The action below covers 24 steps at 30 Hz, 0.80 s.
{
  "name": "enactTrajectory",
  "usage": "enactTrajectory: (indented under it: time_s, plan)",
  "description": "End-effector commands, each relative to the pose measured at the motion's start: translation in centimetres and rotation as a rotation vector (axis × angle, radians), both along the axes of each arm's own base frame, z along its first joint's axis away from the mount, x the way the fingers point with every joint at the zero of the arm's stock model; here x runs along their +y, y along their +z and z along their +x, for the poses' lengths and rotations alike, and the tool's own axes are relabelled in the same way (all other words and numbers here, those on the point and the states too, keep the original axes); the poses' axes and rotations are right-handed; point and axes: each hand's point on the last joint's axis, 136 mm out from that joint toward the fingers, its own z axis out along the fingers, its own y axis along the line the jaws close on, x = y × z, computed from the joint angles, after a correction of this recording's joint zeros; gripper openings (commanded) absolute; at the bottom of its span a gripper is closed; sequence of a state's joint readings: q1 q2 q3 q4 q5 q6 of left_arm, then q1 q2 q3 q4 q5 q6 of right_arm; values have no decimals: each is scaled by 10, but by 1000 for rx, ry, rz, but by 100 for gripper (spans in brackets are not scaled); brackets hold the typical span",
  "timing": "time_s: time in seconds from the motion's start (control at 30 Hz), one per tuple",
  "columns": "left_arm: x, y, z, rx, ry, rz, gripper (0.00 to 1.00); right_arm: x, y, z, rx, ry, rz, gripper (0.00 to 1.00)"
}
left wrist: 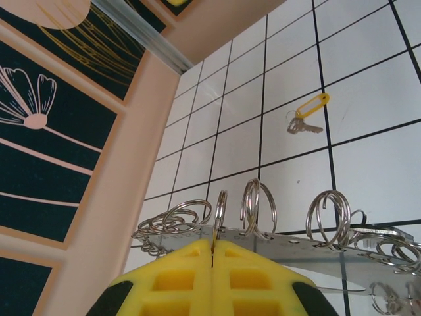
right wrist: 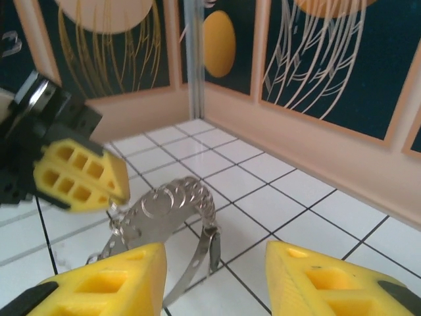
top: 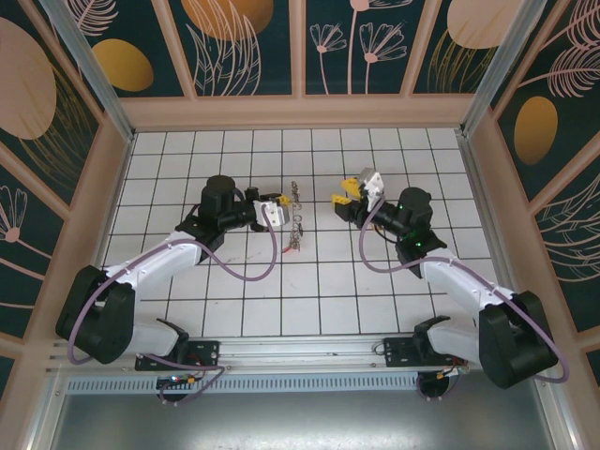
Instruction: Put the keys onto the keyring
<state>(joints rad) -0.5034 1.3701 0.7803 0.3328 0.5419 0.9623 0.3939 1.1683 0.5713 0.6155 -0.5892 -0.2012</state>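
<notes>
The keyring is a silvery metal band carrying several split rings, held up above the tiles. My left gripper is shut on one of its split rings, its yellow pads pressed together. In the top view that gripper is at the band's left side. The keys, a small bunch with a yellow tag, lie on a tile beyond the band. My right gripper is open with nothing between its fingers, facing the curved band from the right. The left gripper's yellow fingers show past the band.
White tiled floor with dark grid lines, closed in by tan-framed patterned walls at the back and sides. Both arms reach in from the near edge, purple cables looping beside them.
</notes>
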Motion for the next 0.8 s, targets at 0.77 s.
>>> enactTrajectory:
  time_s: [0.77]
  plan:
    - [-11, 19, -24, -85, -160, -25, 0, 76, -12, -30, -285, 269, -302, 32]
